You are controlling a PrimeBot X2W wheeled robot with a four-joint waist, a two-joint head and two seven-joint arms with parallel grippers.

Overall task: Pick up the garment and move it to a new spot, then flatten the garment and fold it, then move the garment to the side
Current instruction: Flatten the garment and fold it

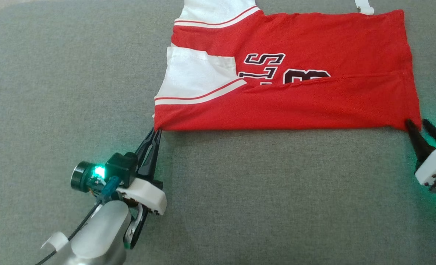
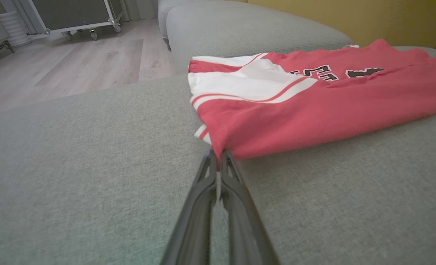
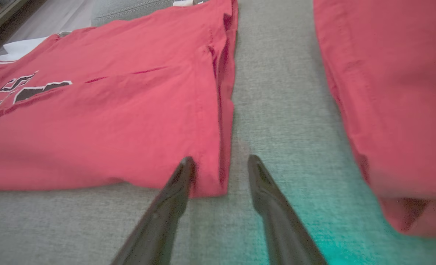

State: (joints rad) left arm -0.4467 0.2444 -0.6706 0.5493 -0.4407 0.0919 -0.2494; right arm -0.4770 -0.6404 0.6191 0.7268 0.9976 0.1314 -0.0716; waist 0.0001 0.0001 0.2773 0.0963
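Grey woven upholstery (image 1: 240, 191) formed the work surface, and the garment (image 1: 295, 106), a red jersey with white striped panels (image 1: 195, 77) and dark outlined lettering (image 1: 269, 64), was laid flat upon it. A red flap of the garment was seen folded over the lower part of the lettering. The left gripper (image 1: 156, 131) was placed at the garment's near-left corner, its two dark fingers pressed together with the tip of that corner pinched between them, as was confirmed in the left wrist view. The right gripper (image 1: 417, 122) was placed at the garment's near-right corner with its fingers held apart. In the right wrist view one fingertip was seen over the red cloth just inside the garment's side edge and the other over bare upholstery just beside that edge, so that the corner was straddled and not clamped. Whether either tip was touching the cloth could not be told. A second red cloth (image 3: 387, 92) was laid to the right of the garment, with a strip of bare upholstery between the two. Beyond the garment's left side a wooden floor (image 2: 74, 62) and a wheeled case (image 2: 74, 14) were visible, and a yellow wall (image 2: 332, 14) was seen behind the garment.
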